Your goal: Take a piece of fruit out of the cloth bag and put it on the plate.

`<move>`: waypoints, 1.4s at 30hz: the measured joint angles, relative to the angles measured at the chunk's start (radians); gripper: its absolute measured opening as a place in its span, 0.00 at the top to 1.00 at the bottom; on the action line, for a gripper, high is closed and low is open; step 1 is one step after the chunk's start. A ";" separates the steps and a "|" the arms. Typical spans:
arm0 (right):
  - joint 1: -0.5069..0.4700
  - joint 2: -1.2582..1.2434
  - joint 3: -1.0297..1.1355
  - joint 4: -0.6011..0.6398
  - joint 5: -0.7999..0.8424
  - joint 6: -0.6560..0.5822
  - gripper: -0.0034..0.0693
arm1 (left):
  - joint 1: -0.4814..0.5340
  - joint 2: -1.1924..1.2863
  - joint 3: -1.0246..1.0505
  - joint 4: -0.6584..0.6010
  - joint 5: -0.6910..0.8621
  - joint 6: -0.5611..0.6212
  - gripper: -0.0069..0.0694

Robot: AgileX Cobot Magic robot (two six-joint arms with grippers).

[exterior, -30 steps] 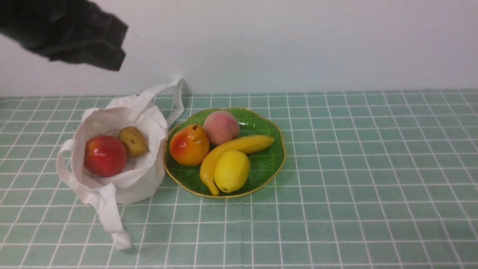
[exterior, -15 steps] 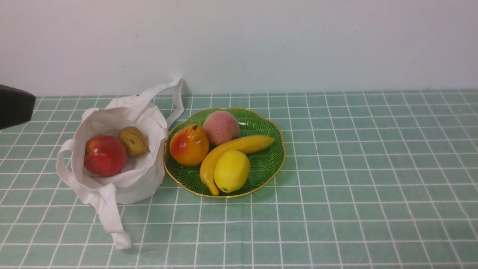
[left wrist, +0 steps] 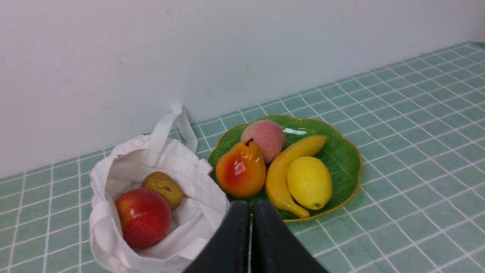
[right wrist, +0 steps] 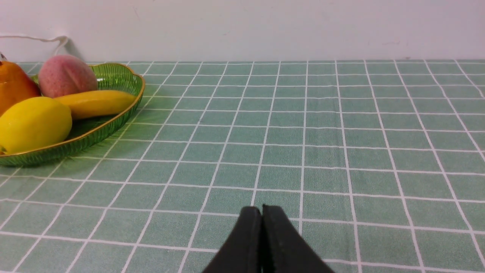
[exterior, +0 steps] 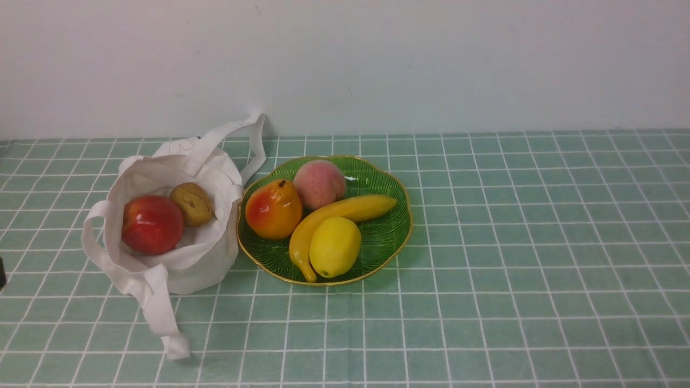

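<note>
The glossy orange-yellow pear-shaped fruit (exterior: 273, 209) with a red blush lies on the green plate (exterior: 389, 237), at its left side next to the cloth bag (exterior: 178, 264). It also shows in the left wrist view (left wrist: 241, 171). The off-white bag (left wrist: 201, 197) lies open on the table. My left gripper (left wrist: 250, 206) is shut and empty, held back from the bag and the plate (left wrist: 346, 159). My right gripper (right wrist: 261, 210) is shut and empty, low over the bare cloth right of the plate (right wrist: 113, 121). Neither gripper's jaws show in the front view.
The plate also holds a fuzzy pink peach (exterior: 319, 184), a banana (exterior: 334, 215) and a lemon (exterior: 335, 246). In the bag lie a red apple (exterior: 151, 224) and a small brownish fruit (exterior: 192, 203). A white wall stands behind the green checked tablecloth (exterior: 539, 242).
The dark left arm has dropped from the upper left of the front view and drawn off past the left edge. The fruit, bag and plate have not moved.
</note>
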 joint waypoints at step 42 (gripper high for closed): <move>0.000 0.000 0.000 0.000 0.000 0.000 0.97 | 0.220 -0.282 0.587 0.045 -0.218 0.001 0.92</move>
